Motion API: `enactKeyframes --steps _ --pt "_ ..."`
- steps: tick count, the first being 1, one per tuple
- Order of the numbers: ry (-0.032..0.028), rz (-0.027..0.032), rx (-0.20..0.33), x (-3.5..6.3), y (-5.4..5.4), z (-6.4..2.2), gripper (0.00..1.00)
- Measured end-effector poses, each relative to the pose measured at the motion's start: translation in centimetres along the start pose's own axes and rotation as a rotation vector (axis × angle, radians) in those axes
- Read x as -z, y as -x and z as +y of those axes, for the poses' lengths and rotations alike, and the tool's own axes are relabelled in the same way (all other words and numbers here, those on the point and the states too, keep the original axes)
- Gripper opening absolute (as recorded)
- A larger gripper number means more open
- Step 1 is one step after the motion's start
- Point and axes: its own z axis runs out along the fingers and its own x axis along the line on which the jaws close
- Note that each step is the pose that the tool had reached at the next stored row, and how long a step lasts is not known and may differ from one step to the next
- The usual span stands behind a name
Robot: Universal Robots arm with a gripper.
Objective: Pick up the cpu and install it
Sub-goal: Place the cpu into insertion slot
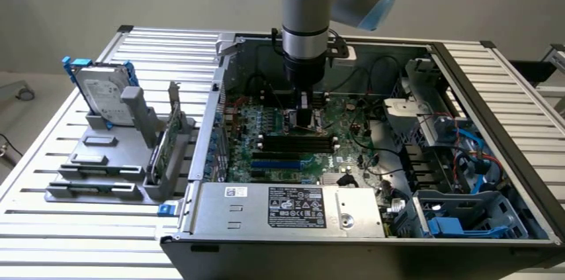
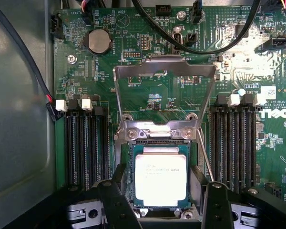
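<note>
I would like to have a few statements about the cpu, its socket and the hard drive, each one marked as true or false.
1. The cpu lies in the socket. True.
2. The metal retention frame is closed over the cpu. False: it is swung up, leaving the cpu uncovered.
3. The hard drive sits inside the case. False: it stands on a grey stand outside the case, at the exterior view's left.
4. The gripper is open, with one finger on each side of the cpu. True.
</note>
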Motion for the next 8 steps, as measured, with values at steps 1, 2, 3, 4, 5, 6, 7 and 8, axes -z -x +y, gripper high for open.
enactKeyframes --steps 1,2,3,4,5,6,7,8 --pt "0.0001 0.0000 0.000 0.00 -0.01 0.00 0.63" --pt "0.0001 0.0000 0.000 0.00 -0.03 0.00 0.63" --pt "0.0003 0.0000 0.000 0.00 -0.03 0.00 0.63" --pt "0.0007 0.0001 0.000 0.00 -0.04 0.00 0.63" --pt "0.0012 0.0001 0.000 0.00 -0.04 0.00 0.63" --pt "0.0018 0.0001 0.000 0.00 -0.04 0.00 0.63" --pt "0.0029 0.0002 0.000 0.00 -0.04 0.00 0.63" --pt "0.0043 0.0003 0.000 -0.01 -0.05 0.00 0.63"
